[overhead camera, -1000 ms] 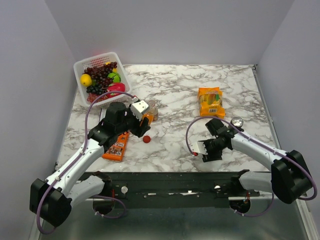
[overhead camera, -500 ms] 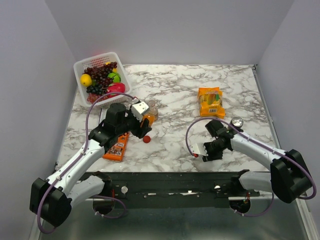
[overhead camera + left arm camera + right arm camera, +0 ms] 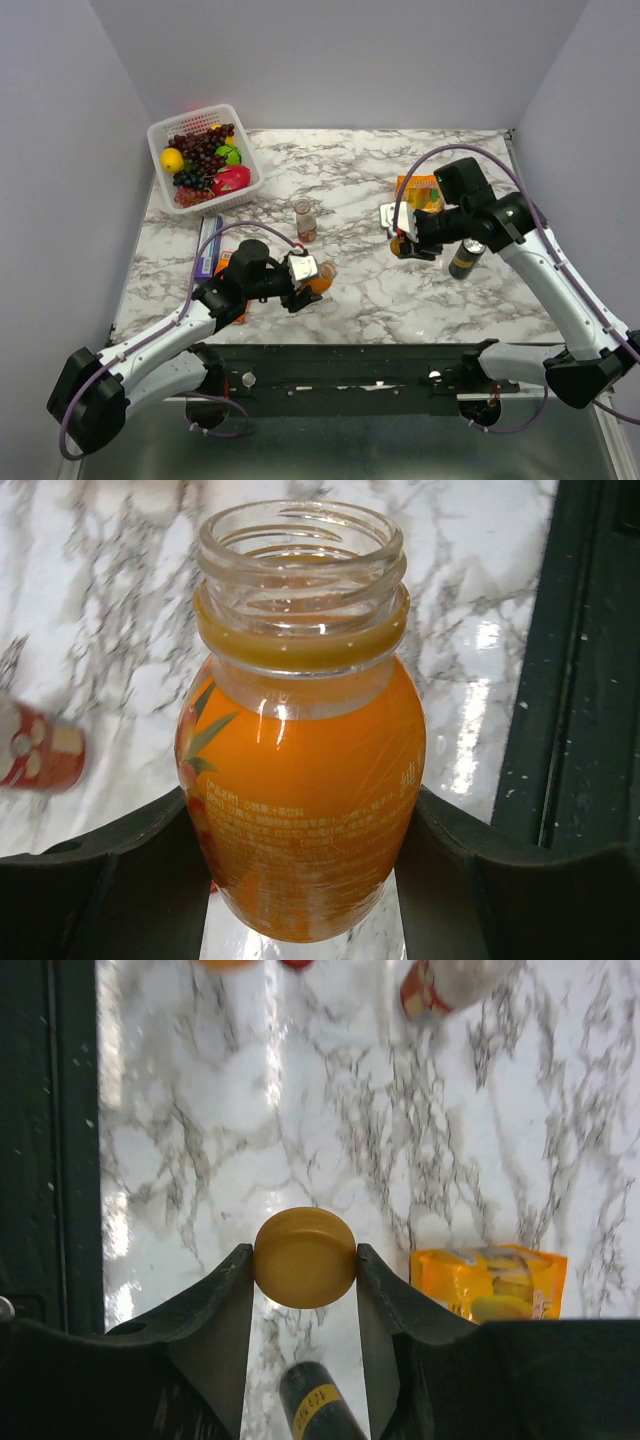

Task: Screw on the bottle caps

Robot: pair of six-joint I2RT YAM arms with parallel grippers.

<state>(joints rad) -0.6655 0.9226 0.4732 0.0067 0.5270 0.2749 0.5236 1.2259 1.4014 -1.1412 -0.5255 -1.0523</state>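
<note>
My left gripper [image 3: 308, 284] is shut on the orange juice bottle [image 3: 321, 279] near the table's front. In the left wrist view the bottle [image 3: 300, 770] is uncapped, its threaded neck bare, with a finger on each side of its body. My right gripper [image 3: 399, 243] is raised over the right middle of the table and shut on the orange cap [image 3: 305, 1258], pinched by its rim. The clear bottle [image 3: 305, 220] with reddish-brown contents stands uncapped mid-table. The red cap [image 3: 295, 963] shows only as a sliver at the top edge of the right wrist view.
A black drink can [image 3: 465, 258] stands just right of my right gripper. An orange snack pack [image 3: 424, 187] lies behind it. A white fruit basket [image 3: 158, 136] sits at the back left. A purple pack [image 3: 208, 245] lies by my left arm.
My left gripper has carried the orange bottle toward the front and to the right. My right arm has risen and swung toward the back, now holding the orange cap beside the can.
</note>
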